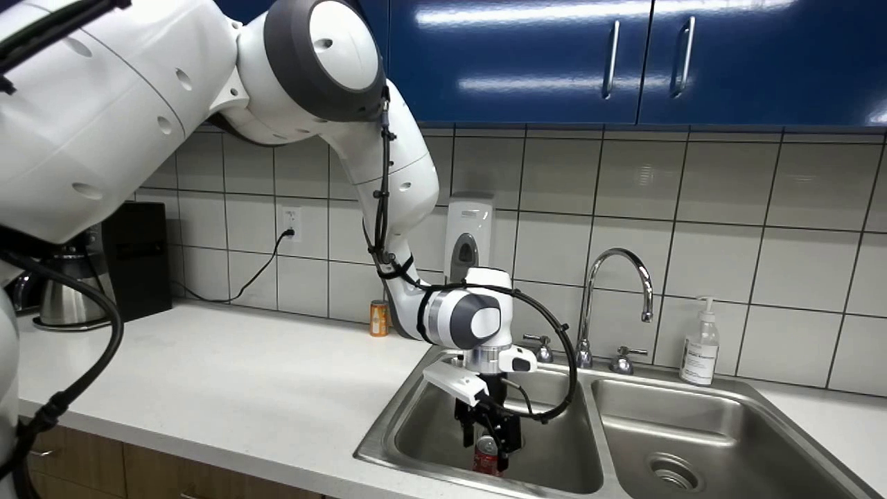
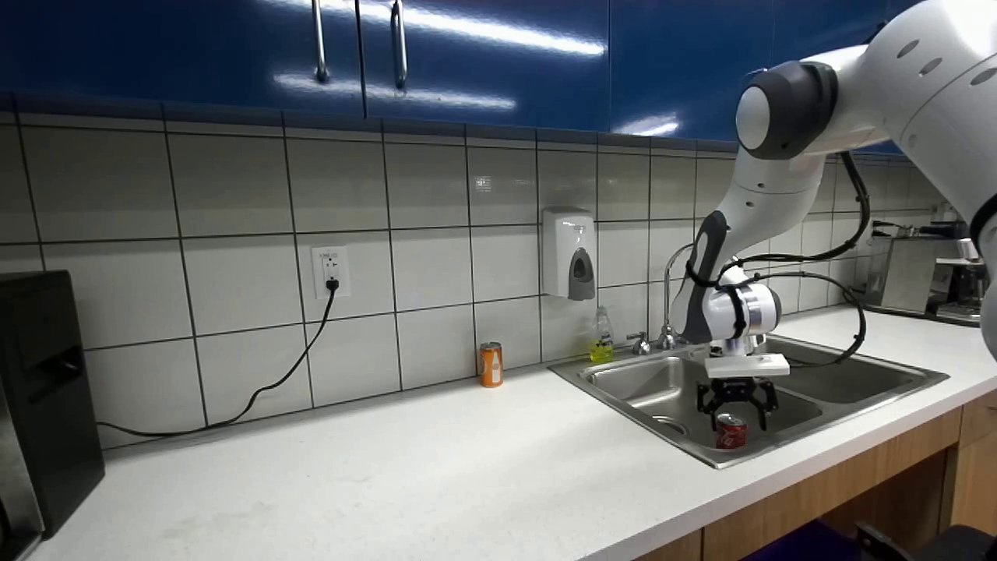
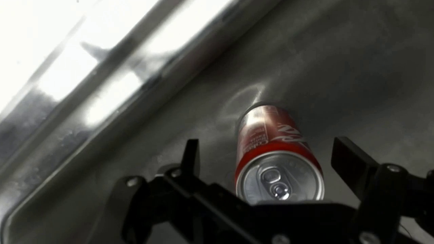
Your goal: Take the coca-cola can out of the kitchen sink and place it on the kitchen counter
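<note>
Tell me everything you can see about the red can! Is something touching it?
The red can is a shiny, metal-looking cylinder with white lettering and a silver top with a pull tab. It stands upright in the sink basin, apparently resting on the bottom. The gripper is open around it, one of its fingers on each side, but the wrist view shows gaps, so neither finger seems to touch it. I can't tell whether the can has been opened.
</note>
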Motion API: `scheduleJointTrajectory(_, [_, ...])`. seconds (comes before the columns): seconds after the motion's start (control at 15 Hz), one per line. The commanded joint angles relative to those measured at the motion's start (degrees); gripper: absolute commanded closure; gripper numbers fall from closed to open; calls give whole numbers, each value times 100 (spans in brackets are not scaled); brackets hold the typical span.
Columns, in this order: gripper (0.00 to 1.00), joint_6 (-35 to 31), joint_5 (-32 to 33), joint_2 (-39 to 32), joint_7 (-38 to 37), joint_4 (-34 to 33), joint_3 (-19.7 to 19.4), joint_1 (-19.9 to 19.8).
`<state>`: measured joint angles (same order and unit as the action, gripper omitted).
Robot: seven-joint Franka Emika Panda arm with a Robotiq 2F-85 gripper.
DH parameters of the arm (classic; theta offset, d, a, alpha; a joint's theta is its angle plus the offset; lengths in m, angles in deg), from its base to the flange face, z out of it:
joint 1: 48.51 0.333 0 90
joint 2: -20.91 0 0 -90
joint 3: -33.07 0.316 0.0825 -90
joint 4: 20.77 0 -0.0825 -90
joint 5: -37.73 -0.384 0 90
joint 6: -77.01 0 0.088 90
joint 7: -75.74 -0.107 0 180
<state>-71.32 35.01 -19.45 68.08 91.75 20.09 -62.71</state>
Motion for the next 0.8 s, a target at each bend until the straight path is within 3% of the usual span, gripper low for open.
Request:
scheduleJointTrajectory(0.0, [0,-12,-234,-190,235,-289,216,-257])
scheduleJointTrajectory(0.73, [0,-174,-525,-411,335,-546,412,-446])
